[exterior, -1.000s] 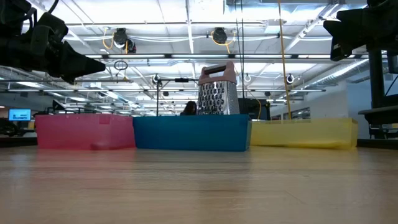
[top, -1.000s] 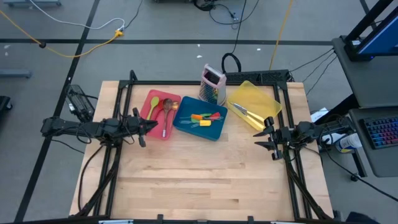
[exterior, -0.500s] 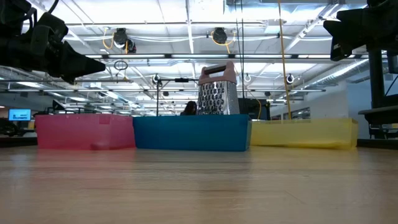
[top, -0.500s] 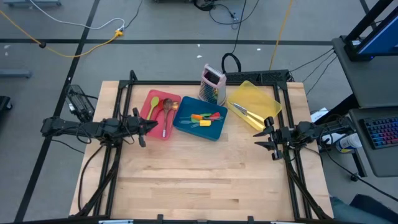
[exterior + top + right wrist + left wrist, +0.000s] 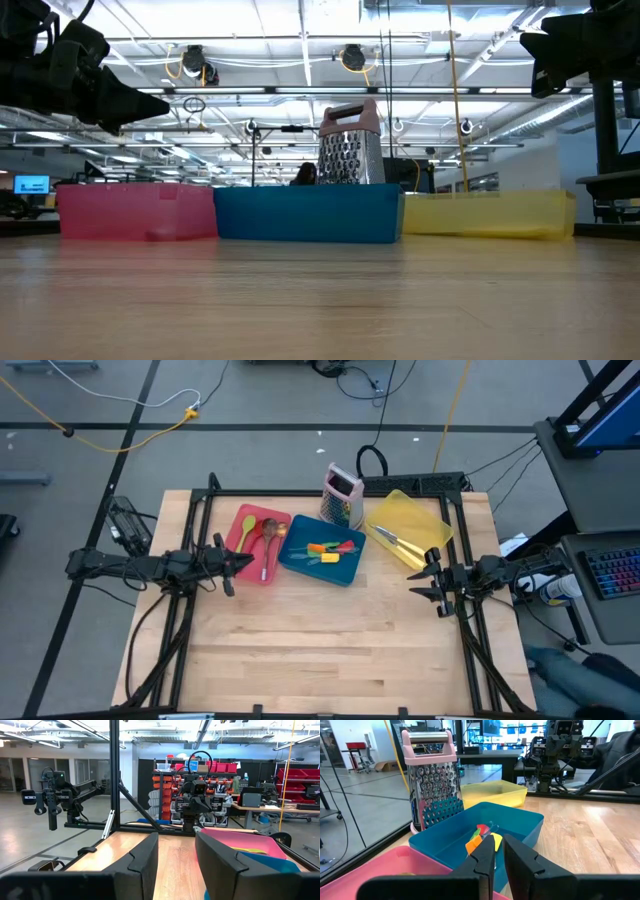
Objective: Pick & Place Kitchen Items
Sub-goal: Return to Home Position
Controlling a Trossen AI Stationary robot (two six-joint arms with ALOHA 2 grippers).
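Spoons, green, copper and gold (image 5: 262, 535), lie in the red tray (image 5: 243, 520). Orange, green, yellow and red spatulas (image 5: 325, 550) lie in the blue tray (image 5: 345, 572); they also show in the left wrist view (image 5: 481, 836). Metal cutlery (image 5: 397, 541) lies in the yellow tray (image 5: 420, 510). My left gripper (image 5: 248, 563) hovers at the red tray's near edge, shut and empty (image 5: 499, 851). My right gripper (image 5: 425, 582) hovers by the yellow tray's near right corner, open and empty (image 5: 176, 855).
The metal box grater with a pink top (image 5: 342, 495) stands upright behind the blue tray. The three trays sit side by side along the far half of the wooden table (image 5: 320, 650). A person in dark clothes (image 5: 585, 670) is on the floor beyond the near right corner.
Both arms have kept still. A person in dark clothes has come into the high view at the lower right, off the table.
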